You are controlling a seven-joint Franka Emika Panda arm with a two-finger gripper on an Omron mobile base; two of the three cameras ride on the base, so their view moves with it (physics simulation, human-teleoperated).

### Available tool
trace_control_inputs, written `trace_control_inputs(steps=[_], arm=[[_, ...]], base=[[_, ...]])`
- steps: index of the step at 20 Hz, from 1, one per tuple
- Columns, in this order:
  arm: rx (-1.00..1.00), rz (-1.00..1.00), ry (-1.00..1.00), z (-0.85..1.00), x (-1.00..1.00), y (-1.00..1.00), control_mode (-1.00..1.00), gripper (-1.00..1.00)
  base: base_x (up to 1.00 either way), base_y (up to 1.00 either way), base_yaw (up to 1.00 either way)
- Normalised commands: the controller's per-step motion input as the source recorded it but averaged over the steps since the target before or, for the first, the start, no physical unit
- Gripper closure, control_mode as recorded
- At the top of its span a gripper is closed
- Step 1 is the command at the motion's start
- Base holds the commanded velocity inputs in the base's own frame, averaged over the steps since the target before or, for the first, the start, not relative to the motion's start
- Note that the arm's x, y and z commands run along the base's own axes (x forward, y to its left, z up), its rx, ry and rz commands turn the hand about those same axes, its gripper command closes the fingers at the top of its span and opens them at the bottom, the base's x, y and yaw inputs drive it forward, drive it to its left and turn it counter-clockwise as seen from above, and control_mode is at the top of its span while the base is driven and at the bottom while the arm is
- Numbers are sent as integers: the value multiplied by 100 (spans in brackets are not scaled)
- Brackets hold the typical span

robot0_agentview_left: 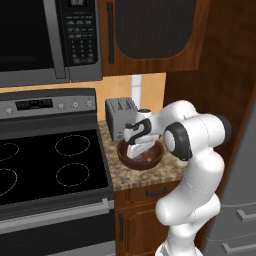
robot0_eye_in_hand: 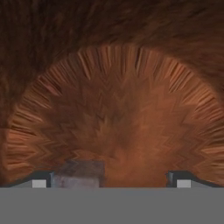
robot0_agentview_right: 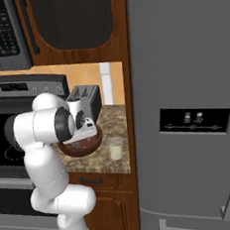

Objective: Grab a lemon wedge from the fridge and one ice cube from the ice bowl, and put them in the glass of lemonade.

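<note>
Ice cube (robot0_eye_in_hand: 80, 174) beside the left of wide-apart fingers (robot0_eye_in_hand: 40, 181), on ice bowl (robot0_eye_in_hand: 113, 109) floor

The arm (robot0_agentview_left: 192, 170) is glossy white, built of rounded, bulbous segments with dark grey discs capping the joints and dark bands at the seams. Its hand (robot0_agentview_left: 135, 140) is a white block with black patches. Two small dark fingertips (robot0_eye_in_hand: 41, 178) carry pale square pads.

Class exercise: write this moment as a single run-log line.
tool: open, down in bowl | ice cube: by one fingertip, not gripped | glass: on counter beside bowl | fridge: shut
</note>
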Motion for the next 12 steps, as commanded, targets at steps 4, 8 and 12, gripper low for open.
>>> trace_control_inputs(steps=[4, 8, 12], arm=[[0, 0, 0, 0, -15, 0, -100, -100], [0, 0, 0, -4, 0, 0, -100, -100], [0, 0, 0, -9, 0, 0, -100, -100]], base=[[0, 0, 0], [0, 0, 0], [0, 0, 0]])
